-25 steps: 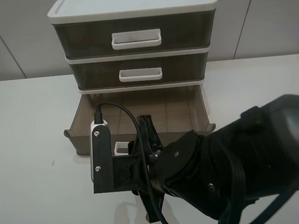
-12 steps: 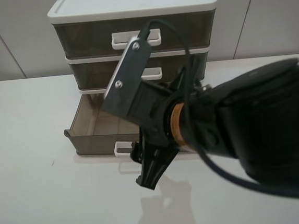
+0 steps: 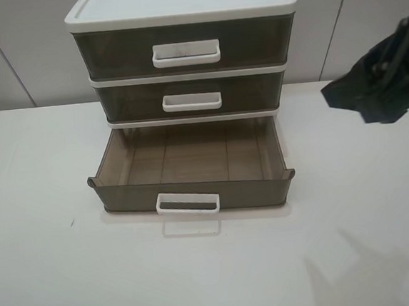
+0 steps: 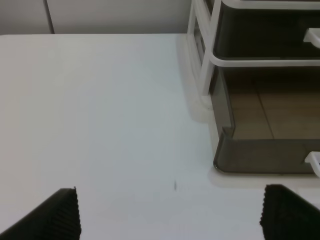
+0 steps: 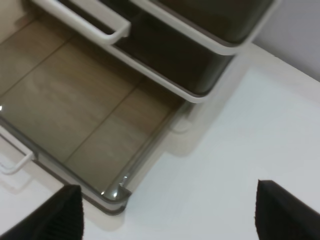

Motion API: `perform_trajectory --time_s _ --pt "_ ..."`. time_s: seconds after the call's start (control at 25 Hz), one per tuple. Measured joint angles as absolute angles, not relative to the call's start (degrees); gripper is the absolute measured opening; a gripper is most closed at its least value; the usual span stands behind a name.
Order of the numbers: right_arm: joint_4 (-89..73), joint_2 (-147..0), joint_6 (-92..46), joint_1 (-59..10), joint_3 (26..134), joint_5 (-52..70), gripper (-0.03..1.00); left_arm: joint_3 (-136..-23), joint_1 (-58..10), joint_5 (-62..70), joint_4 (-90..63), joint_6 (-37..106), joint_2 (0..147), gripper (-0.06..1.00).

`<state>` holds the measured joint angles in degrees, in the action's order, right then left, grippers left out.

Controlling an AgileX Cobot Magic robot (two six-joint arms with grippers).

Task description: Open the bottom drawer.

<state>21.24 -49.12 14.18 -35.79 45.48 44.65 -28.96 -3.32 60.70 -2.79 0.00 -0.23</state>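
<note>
The bottom drawer (image 3: 189, 170) sits pulled well out at the frame's centre, light, thin, slippery plastic best taken by its small white handle (image 3: 188, 202), while the left gripper (image 4: 170, 212) and right gripper (image 5: 170, 212) both gape, holding nothing.

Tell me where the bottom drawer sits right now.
In the exterior high view the bottom drawer is pulled out toward the camera at centre, under the two closed drawers, resting on the white table.
</note>
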Motion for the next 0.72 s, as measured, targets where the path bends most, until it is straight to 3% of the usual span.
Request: perform_trajectory --time_s 0.4,0.72 --pt "6.7 -25.9 0.5 -7.7 45.5 54.2 0.69 -29.0 -3.3 60.7 -2.8 0.0 -0.2 0.74" --pt "0.0 -13.9 -2.1 -1.6 37.0 53.4 0.69 -29.0 -3.3 60.7 -2.8 0.0 -0.2 0.74"
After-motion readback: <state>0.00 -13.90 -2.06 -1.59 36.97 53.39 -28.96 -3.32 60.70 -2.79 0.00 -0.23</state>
